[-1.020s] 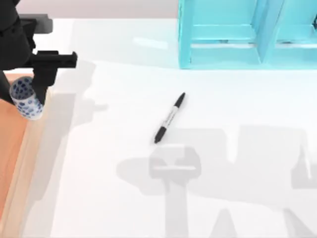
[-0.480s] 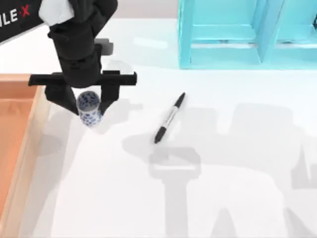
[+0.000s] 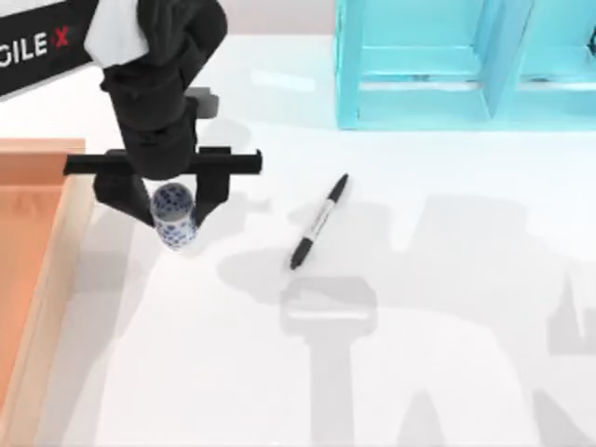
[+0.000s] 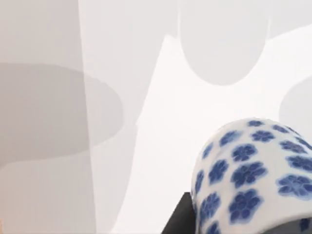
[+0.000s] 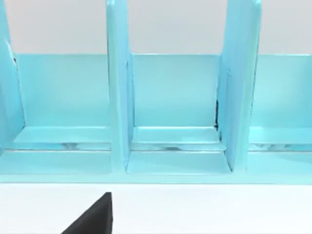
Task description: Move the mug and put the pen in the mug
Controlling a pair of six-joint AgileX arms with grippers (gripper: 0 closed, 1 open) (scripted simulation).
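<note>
The mug (image 3: 174,218), white with blue flowers, hangs between the two black fingers of my left gripper (image 3: 171,198), which is shut on it, left of the table's middle. Its flowered wall (image 4: 253,178) bulks large in the left wrist view, with a black finger (image 4: 178,220) against it. The pen (image 3: 319,222) lies slantwise on the white table to the right of the mug, apart from it, black with a pale labelled barrel. A black finger (image 5: 95,218) of my right gripper shows in the right wrist view, facing the shelf.
A teal shelf unit (image 3: 466,65) with upright dividers (image 5: 119,112) stands at the back right. An orange wooden tray (image 3: 42,279) runs along the table's left edge. Arm shadows fall across the white table (image 3: 419,307) in front of the pen.
My left arm has carried the mug from over the orange tray rightward onto the white table, closer to the pen. The pen has not moved.
</note>
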